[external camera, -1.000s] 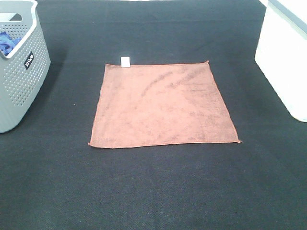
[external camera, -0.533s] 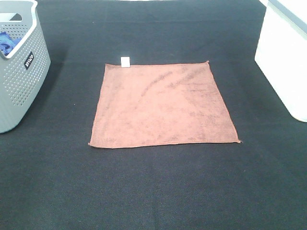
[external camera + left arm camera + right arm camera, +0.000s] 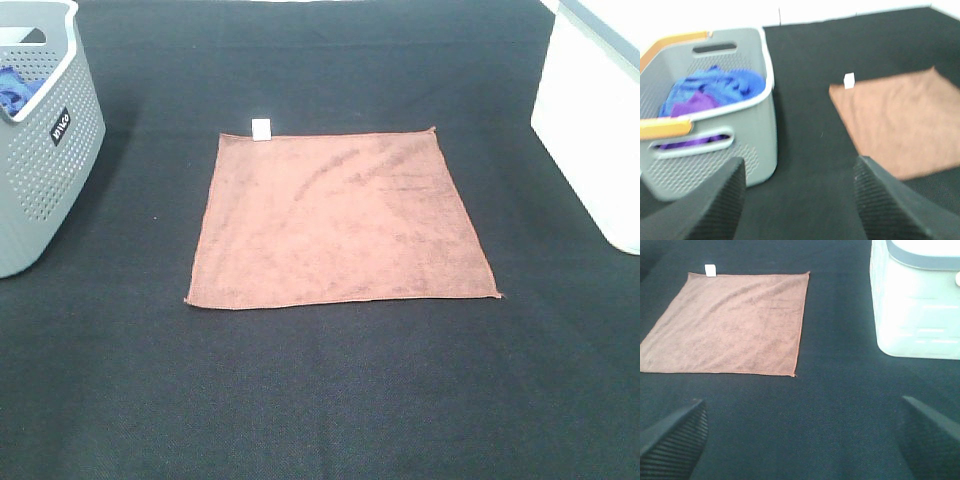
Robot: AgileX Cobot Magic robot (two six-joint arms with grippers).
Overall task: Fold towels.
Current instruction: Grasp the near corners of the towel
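Nothing has moved since the earlier frames: the towel (image 3: 343,217) lies flat and fully spread at the centre of the exterior frame, its white tag (image 3: 261,128) at the upper-left corner. Step in hand, as I judge it: the first fold. Procedure: bring both claws to the two corners of one edge, pinch the cloth without dragging it across the black table cover (image 3: 330,400), lift together, and lay that edge squarely on the opposite one. Outward, the grey basket (image 3: 50,150) stands at the left edge and the white container (image 3: 590,130) at the upper right, both well apart from the towel. My left claw (image 3: 796,197) is part open and right claw (image 3: 802,440) spread wide, both holding and touching nothing.
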